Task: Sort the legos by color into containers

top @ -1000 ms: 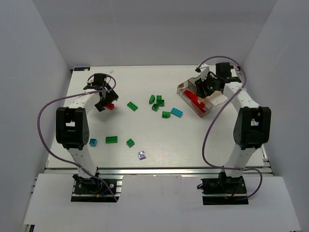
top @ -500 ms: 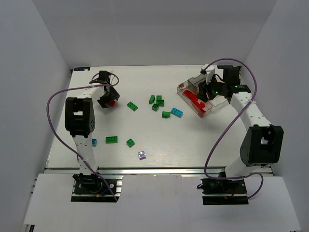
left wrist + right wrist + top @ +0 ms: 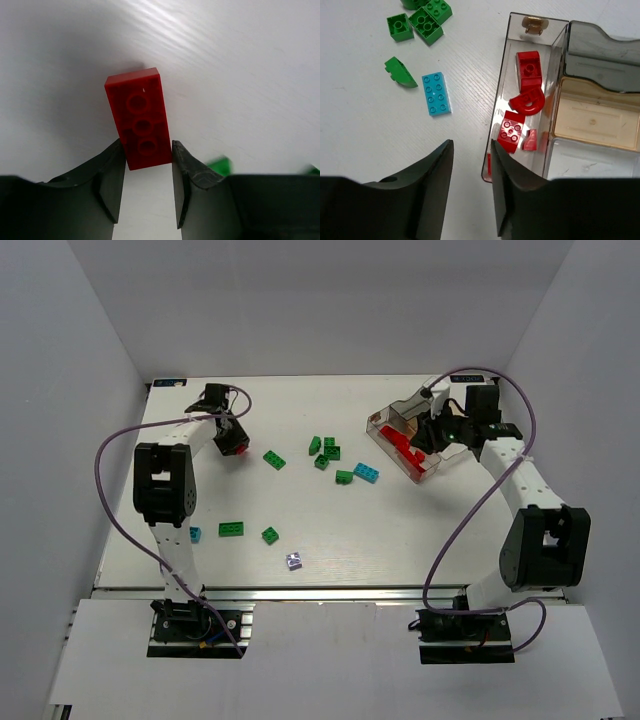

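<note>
A red lego (image 3: pixel 140 115) is held underside up just above the white table at the far left, and my left gripper (image 3: pixel 147 146) is shut on its near end, one finger against each long side; from above, that gripper (image 3: pixel 232 443) covers most of the brick (image 3: pixel 240 450). My right gripper (image 3: pixel 472 150) hangs open and empty over the near left edge of the clear smoky container tray (image 3: pixel 498 115). One compartment holds several red legos, among them a curved one (image 3: pixel 527 100). A cyan-blue lego (image 3: pixel 436 93) and green legos (image 3: pixel 425 22) lie left of the tray.
Loose on the table are a green lego (image 3: pixel 274 459), a green cluster (image 3: pixel 325 450), a green one (image 3: pixel 231 529), another green (image 3: pixel 270 535), a small cyan one (image 3: pixel 192 534) and a pale purple one (image 3: pixel 294 562). White walls enclose the table.
My left gripper has closed in from wide open onto the red lego. My right gripper has narrowed and its arm has shifted to the right by the tray.
</note>
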`<act>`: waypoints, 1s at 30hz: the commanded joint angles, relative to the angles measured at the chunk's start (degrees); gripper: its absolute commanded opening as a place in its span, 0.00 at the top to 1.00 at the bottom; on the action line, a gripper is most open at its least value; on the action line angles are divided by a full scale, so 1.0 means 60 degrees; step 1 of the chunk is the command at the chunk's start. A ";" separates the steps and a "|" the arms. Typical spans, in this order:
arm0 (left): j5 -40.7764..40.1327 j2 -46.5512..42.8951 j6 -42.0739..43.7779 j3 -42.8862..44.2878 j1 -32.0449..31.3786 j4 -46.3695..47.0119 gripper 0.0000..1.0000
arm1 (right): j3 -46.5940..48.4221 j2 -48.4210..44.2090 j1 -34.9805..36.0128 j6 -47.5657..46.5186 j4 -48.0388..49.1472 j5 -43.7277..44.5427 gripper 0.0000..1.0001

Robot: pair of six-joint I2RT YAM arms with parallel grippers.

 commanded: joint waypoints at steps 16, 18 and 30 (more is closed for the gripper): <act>0.6812 0.1043 -0.2013 0.3481 -0.4311 0.5619 1.00 | -0.1274 -0.1651 -0.0427 0.3199 0.2663 0.1976 0.93; 0.6491 0.1849 -0.2700 0.4027 -0.4619 0.5854 1.00 | -0.1363 -0.1740 -0.0428 0.3214 0.2736 0.1991 0.88; 0.3795 0.3433 -0.3919 0.5993 -0.5411 0.4493 0.90 | -0.2226 -0.2604 -0.0764 0.3170 0.3102 0.2108 0.84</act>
